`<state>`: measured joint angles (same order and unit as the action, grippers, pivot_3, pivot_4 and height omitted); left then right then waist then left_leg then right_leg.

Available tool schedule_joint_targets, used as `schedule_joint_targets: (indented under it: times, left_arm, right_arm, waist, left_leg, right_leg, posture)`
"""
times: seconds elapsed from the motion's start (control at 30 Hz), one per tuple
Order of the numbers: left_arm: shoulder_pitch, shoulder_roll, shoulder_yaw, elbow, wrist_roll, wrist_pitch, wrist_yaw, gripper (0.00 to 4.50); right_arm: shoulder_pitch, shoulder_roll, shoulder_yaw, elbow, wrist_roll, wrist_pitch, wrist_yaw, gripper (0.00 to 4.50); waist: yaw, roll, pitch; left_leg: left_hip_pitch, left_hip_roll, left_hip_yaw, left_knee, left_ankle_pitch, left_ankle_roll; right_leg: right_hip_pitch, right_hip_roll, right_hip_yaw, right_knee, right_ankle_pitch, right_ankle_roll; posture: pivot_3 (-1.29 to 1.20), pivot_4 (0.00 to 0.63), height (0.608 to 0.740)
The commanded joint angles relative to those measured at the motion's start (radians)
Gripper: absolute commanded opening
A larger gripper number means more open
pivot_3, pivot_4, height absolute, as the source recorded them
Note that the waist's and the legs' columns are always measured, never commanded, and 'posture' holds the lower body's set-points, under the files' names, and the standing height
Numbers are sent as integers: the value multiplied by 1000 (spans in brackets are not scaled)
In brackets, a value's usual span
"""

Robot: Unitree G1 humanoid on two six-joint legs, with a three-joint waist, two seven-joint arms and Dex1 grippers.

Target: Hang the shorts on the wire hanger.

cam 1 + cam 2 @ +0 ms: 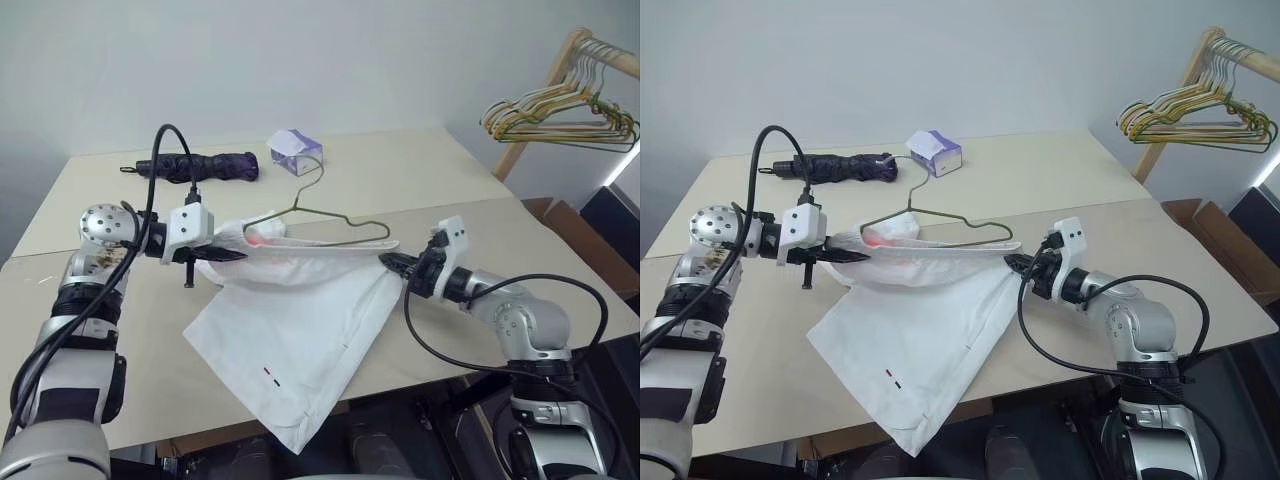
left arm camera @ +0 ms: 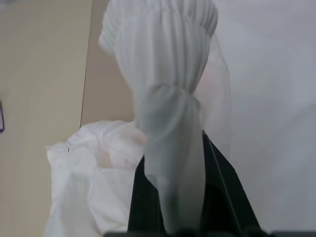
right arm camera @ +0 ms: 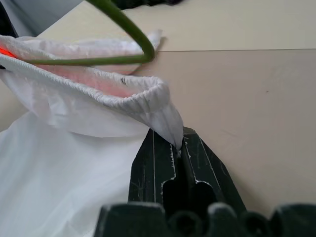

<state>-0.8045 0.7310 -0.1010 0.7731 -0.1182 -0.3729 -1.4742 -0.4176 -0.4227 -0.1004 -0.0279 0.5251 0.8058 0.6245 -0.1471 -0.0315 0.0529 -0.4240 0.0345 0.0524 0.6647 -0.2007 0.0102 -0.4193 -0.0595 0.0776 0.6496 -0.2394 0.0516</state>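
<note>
Beige table (image 1: 450, 190): my left gripper (image 1: 232, 256), right gripper (image 1: 389, 264) clamp shorts (image 1: 300, 340) waistband taut; wire hanger (image 1: 330, 215) at 12 o'clock. Step: spreading. Hanger's bar already inside.

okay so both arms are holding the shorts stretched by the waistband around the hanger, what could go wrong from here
The right gripper pinches only a thin corner of the shorts, so the waistband could slip free under tension. The wire hanger stands in the open waistband and may slide out. The left gripper holds a bigger bunch.
</note>
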Motion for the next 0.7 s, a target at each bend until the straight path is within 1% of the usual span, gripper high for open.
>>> schedule_joint_targets:
  times: [0.03,0.2,0.3,0.47,0.7]
  left_arm:
    - [9,26,44,-40,-44,12,-21,0]
    - [33,37,39,-86,-66,25,-54,0]
    - [47,46,28,-104,-53,13,-64,0]
    - [37,45,16,-54,16,-29,18,0]
    - [31,33,28,-58,-9,-2,32,0]
  right_arm:
    - [-2,-31,-37,-3,-3,-1,-14,45]
    - [-2,-37,-36,0,1,5,-7,45]
    - [-2,-43,-38,0,5,9,-3,45]
    - [-7,-48,-38,-4,12,12,-3,45]
    - [4,-56,-34,-17,14,12,7,45]
  waist:
    - [1,0,0]
    - [4,0,0]
    - [5,0,0]
    - [7,0,0]
    - [21,0,0]
  left_leg:
    - [0,0,0,0,0,0]
    - [0,0,0,0,0,0]
    - [0,0,0,0,0,0]
    - [0,0,0,0,0,0]
    - [0,0,1,0,0,0]
  right_leg:
    - [0,0,0,0,0,0]
    - [0,0,0,0,0,0]
    - [0,0,0,0,0,0]
    - [0,0,0,0,0,0]
    - [0,0,0,0,0,0]
  posture:
    - [-64,16,740]
    - [-61,19,740]
    - [-62,19,740]
    - [-62,19,740]
    - [-65,18,740]
